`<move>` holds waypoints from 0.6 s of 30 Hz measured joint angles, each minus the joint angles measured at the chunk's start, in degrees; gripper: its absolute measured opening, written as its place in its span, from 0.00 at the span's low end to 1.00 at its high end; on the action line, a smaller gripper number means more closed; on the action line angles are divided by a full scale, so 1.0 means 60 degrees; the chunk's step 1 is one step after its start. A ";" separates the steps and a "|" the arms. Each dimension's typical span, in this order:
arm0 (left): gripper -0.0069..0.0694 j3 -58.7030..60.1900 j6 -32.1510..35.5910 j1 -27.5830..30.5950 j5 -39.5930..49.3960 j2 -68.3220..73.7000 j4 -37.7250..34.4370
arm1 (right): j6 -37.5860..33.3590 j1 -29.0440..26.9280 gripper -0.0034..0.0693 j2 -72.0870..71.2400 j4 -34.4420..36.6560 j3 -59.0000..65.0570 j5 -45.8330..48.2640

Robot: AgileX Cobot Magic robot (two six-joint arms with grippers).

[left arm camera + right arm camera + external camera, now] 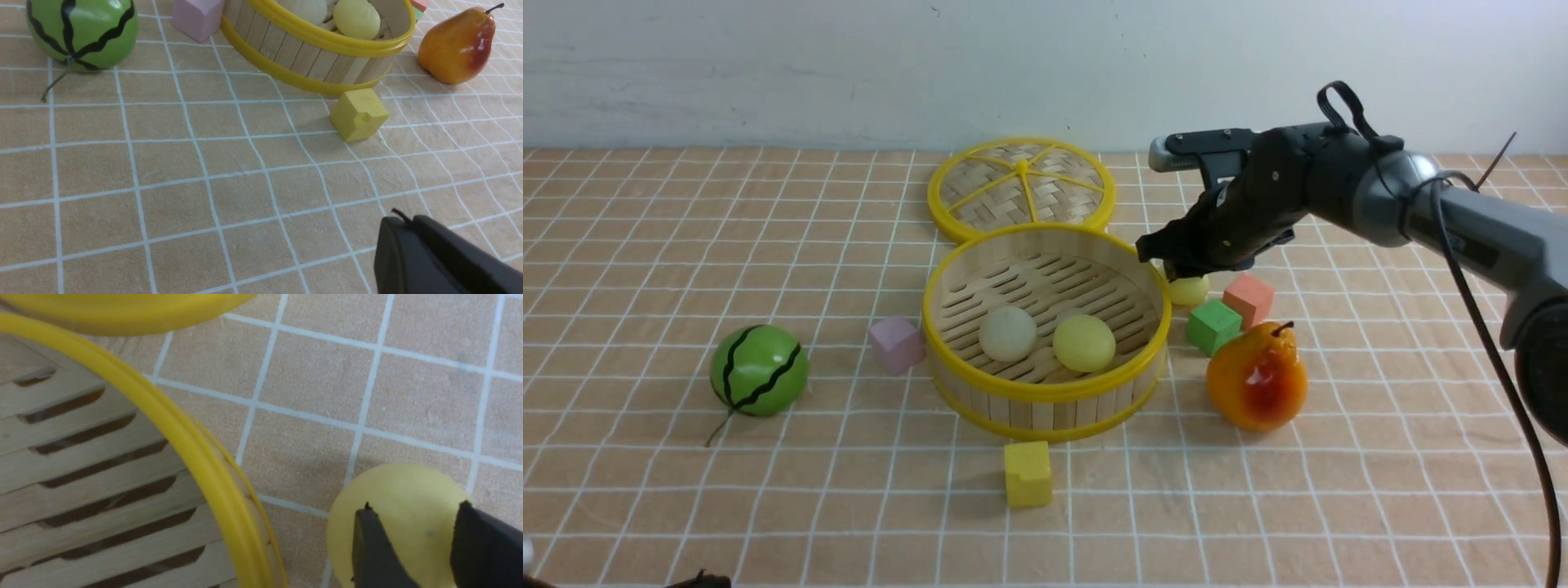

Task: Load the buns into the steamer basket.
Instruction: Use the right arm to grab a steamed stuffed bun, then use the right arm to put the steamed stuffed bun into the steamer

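While the right claw (pixel 1176 271) is hanging just outside the steamer basket (pixel 1045 408), by the right side of its rim, its two fingers (pixel 369 547) are standing partly open over the top of the last bun (pixel 1188 290). That pale yellow bun is lying on the cloth (pixel 768 490), just beside the basket wall. I cannot tell if the fingers are pressing on it yet, and nothing is being lifted. The white bun (pixel 1008 332) and the other yellow bun (pixel 1084 343) are already sitting inside the basket, side by side near its front.

I am thinking a few things could be going wrong soon. The gap between the fingers is looking smaller than the bun, so they may be pinching only its top. A soft round ball could be popping out and rolling away from the basket, toward the green cube (pixel 1213 325) and the pink-orange cube (pixel 1248 298) a little further out. The basket wall is tall and very close, so a low carry could be bumping the rim and shoving the basket, or knocking the bun loose. Letting go too early could be dropping it outside the rim.

The left claw (pixel 402 228) is waiting well in front of the basket, closed and holding nothing.
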 joint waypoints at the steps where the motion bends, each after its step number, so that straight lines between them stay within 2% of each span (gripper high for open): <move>1: 0.11 0.0000 0.0000 0.0000 0.0000 0.0000 0.0000 | 0.0000 0.0000 0.37 0.0000 0.0000 0.0000 0.0000; 2: 0.11 0.0000 0.0000 0.0000 0.0000 0.0000 0.0000 | 0.0000 0.0000 0.32 0.0000 0.0000 0.0000 0.0000; 3: 0.11 0.0000 0.0000 0.0000 0.0000 0.0000 0.0000 | 0.0000 0.0000 0.31 0.0000 0.0000 0.0000 -0.0009; 6: 0.11 0.0000 0.0000 0.0000 0.0000 0.0000 0.0000 | 0.0000 -0.0004 0.11 0.0000 0.0000 0.0000 -0.0037; 7: 0.11 0.0000 0.0000 0.0000 0.0000 0.0000 0.0000 | 0.0000 -0.0011 0.08 0.0000 0.0000 -0.0008 -0.0037; 12: 0.11 0.0000 0.0000 0.0000 0.0000 0.0000 0.0000 | 0.0000 -0.0054 0.05 -0.0275 -0.0058 -0.0008 0.0205; 18: 0.11 0.0000 0.0000 0.0000 0.0000 0.0000 0.0000 | -0.0299 0.0014 0.05 -0.1800 -0.0039 -0.0008 0.0875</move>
